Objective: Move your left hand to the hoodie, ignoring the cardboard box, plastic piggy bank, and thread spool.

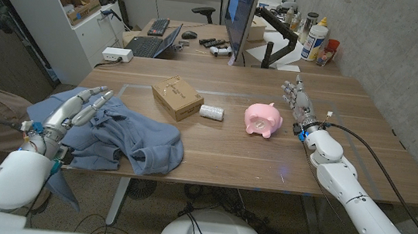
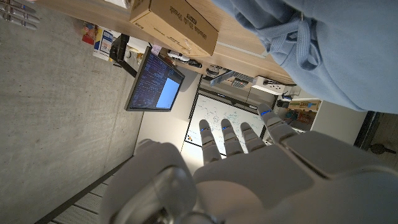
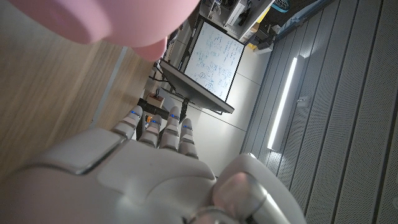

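My left hand (image 1: 77, 109) sits at the left end of the bench (image 1: 361, 149), its fingers spread and reaching forward over the near-left part of the hoodie (image 1: 121, 135); it holds nothing, and the fingertips are above the cloth, not touching it. The blue hoodie lies crumpled on the bench's near-left corner, its long axis running left to right, with part of it hanging over the near edge. In my left wrist view the same blue cloth (image 2: 336, 50) shows just past my fingers.

Just right of the hoodie stands the cardboard box (image 1: 176, 98), closed, so its contents are hidden. Beside it lies the white thread spool (image 1: 211, 112) on its side. Further right stands the pink plastic piggy bank (image 1: 263, 120), snout toward me.

My right hand (image 1: 298, 99) hovers above the bench near the piggy bank, fingers apart, empty.
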